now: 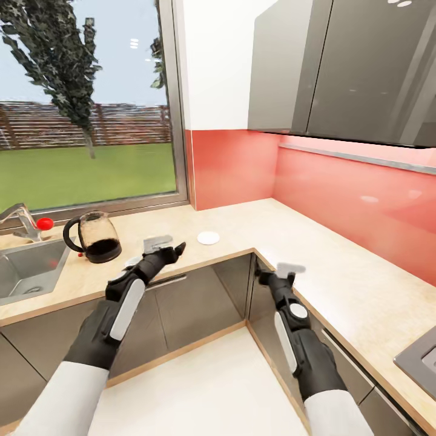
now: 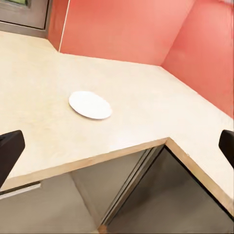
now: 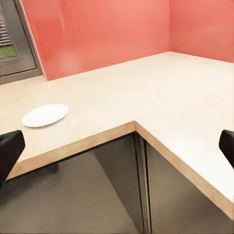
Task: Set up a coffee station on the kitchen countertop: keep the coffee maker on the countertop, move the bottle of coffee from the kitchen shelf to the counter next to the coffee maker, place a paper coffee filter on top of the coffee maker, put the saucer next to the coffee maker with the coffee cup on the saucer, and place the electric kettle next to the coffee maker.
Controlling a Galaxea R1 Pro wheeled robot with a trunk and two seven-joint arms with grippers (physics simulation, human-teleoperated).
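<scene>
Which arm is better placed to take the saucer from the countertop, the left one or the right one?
Probably the left. In the head view the left gripper, open and empty, hovers over the countertop close beside the saucer. The right gripper, also open, sits farther away, past the counter's inner corner.

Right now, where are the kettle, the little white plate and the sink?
electric kettle (image 1: 99, 236), head view, glass belly.
saucer (image 1: 208, 238), head view, plate's middle.
sink (image 1: 57, 264), head view, right rim.
</scene>
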